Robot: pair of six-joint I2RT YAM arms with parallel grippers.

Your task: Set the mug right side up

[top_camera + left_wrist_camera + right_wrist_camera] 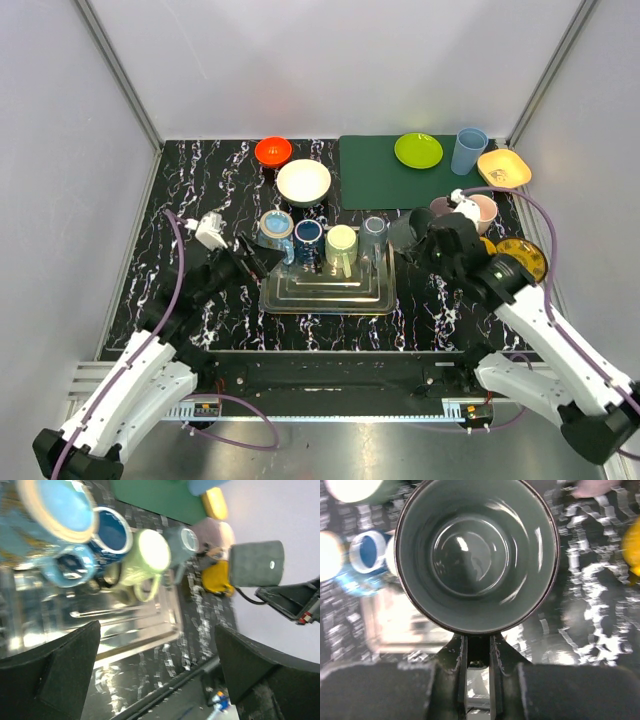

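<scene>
The dark grey mug (477, 555) is held by its handle in my right gripper (477, 647), whose fingers are shut on the handle. Its open mouth faces the wrist camera, showing the glossy grey inside. In the top view the mug (404, 232) hangs just right of the clear tray (300, 298), at the tip of my right gripper (425, 238). It also shows in the left wrist view (256, 562), lifted off the table. My left gripper (250, 258) is open and empty at the tray's left edge; in its own view the left gripper (157, 670) has its jaws wide apart.
On the tray's far edge stand a light blue cup (276, 227), a dark blue mug (308, 235), a pale green mug (341, 243) and a grey-blue mug (374, 228). A white bowl (303, 182), orange bowl (273, 151), green plate (418, 150), blue tumbler (468, 150), yellow dish (503, 167) and pink cups (482, 208) lie behind.
</scene>
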